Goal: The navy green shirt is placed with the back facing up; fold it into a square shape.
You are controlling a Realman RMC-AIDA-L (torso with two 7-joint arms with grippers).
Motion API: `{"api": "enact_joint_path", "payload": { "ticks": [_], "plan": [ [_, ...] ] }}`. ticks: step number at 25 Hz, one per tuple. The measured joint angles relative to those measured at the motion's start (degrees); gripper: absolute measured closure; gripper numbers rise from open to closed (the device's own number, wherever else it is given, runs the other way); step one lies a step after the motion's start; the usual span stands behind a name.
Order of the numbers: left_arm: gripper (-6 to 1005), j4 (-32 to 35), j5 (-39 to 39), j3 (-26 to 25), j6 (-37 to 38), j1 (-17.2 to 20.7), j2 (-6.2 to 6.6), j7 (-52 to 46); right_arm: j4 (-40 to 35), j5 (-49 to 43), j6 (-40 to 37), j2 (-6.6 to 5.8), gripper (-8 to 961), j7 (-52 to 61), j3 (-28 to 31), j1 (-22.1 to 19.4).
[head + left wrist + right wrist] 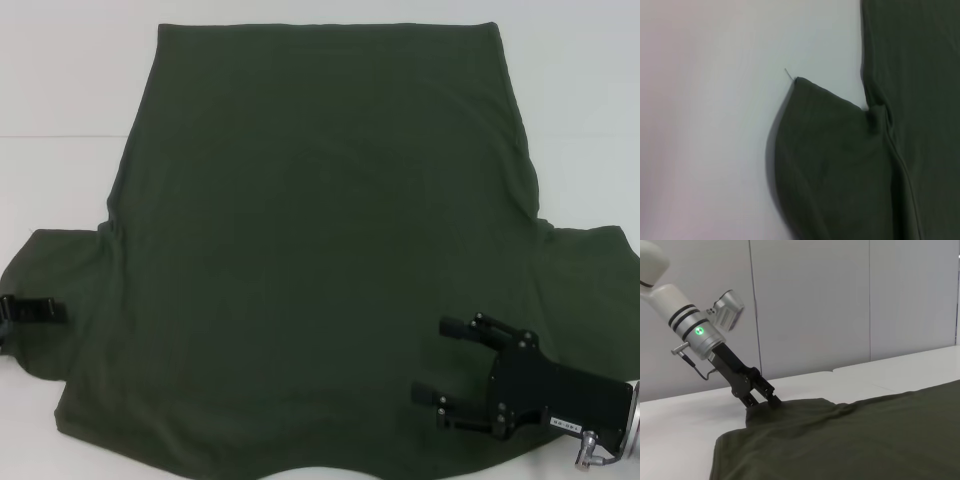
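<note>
The navy green shirt (320, 230) lies spread flat on the white table, plain side up, with both short sleeves out to the sides. My left gripper (40, 310) is at the outer edge of the left sleeve. The right wrist view shows this left gripper (762, 401) open at the sleeve edge, where the cloth rises in a small peak. The left wrist view shows that sleeve (835, 160) and bare table, but no fingers. My right gripper (430, 358) hovers over the shirt's near right part, open, with nothing between its fingers.
The white table (60, 90) shows around the shirt at the far left and far right. A seam line (50, 135) crosses the tabletop on the left. Grey wall panels (840, 300) stand behind the table.
</note>
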Motion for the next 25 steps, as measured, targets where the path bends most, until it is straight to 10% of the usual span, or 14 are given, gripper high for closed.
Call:
{"api": "enact_joint_path", "payload": {
  "ticks": [3,25],
  "plan": [
    [108,0.10,0.17,1.04,-0.58,-0.12,-0.06,0.08,-0.04,0.02,0.00,0.00,36,0.00,0.03,0.08],
    [984,0.17,0.14,1.65,-0.94,-0.49,0.51,1.47,0.20,0.06,0.09,0.00,37,0.00,0.22,0.36]
  ]
}}
